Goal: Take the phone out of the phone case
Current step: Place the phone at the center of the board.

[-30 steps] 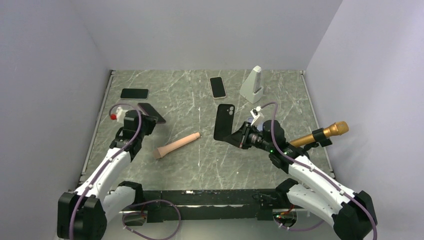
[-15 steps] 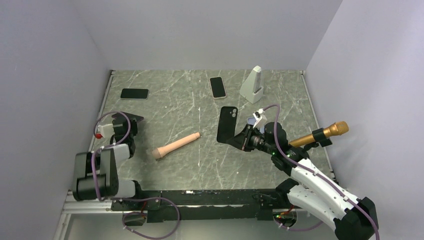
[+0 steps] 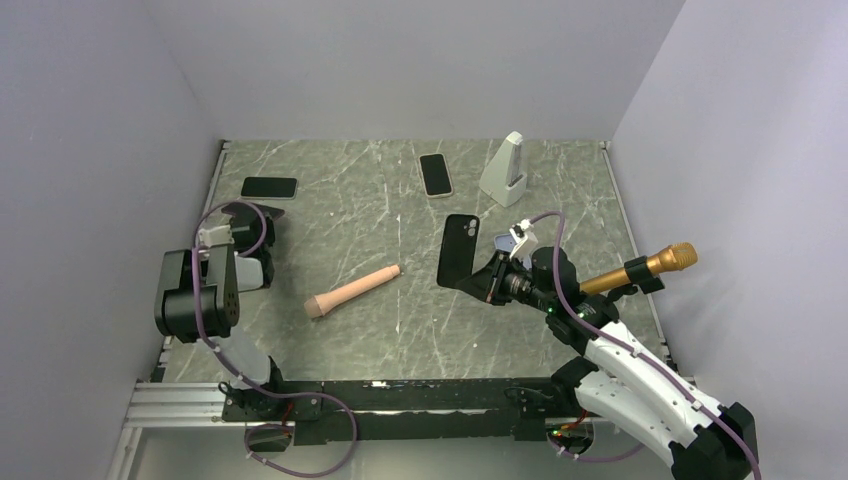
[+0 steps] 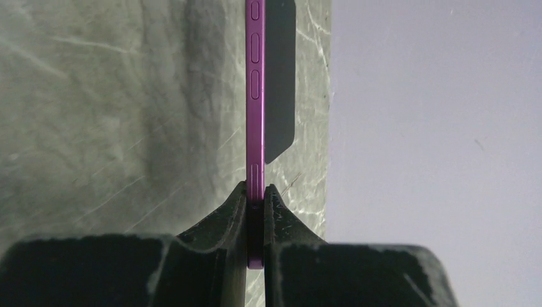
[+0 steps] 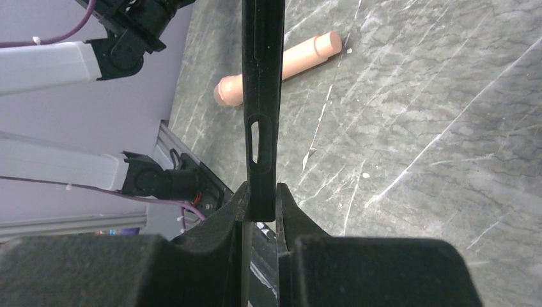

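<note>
- My left jaws pinch the purple phone (image 4: 255,96) edge-on, left of the peach rod (image 3: 353,290).
- My right jaws pinch the black phone case (image 3: 459,250), right of it.

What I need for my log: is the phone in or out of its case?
Out. The left tool pinches the bare purple phone edge-on, while the right tool holds the black case apart from it.
</note>
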Robot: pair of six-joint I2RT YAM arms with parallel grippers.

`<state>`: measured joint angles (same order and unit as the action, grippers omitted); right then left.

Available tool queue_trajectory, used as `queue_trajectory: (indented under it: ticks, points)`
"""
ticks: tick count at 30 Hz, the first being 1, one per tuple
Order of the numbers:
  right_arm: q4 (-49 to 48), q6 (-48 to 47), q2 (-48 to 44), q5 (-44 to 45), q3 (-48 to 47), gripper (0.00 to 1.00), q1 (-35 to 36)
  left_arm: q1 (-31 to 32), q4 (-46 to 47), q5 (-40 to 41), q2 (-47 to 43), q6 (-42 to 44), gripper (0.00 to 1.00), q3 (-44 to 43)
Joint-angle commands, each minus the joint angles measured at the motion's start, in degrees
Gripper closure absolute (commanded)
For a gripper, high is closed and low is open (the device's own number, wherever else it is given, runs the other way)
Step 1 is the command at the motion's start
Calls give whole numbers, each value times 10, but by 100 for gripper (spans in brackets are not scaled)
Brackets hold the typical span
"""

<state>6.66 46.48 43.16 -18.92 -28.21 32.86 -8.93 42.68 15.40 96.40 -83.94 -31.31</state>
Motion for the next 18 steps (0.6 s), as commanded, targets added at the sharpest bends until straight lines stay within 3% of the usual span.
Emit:
queue_trajectory:
  ticks: [1,18]
  points:
    - [-16,-1,-8,7,-10,100,2,12,42,51,24,-18,98,-43]
    - [14,-5,-8,12,-31,100,2,56,-47,133,93,-105,93,-91]
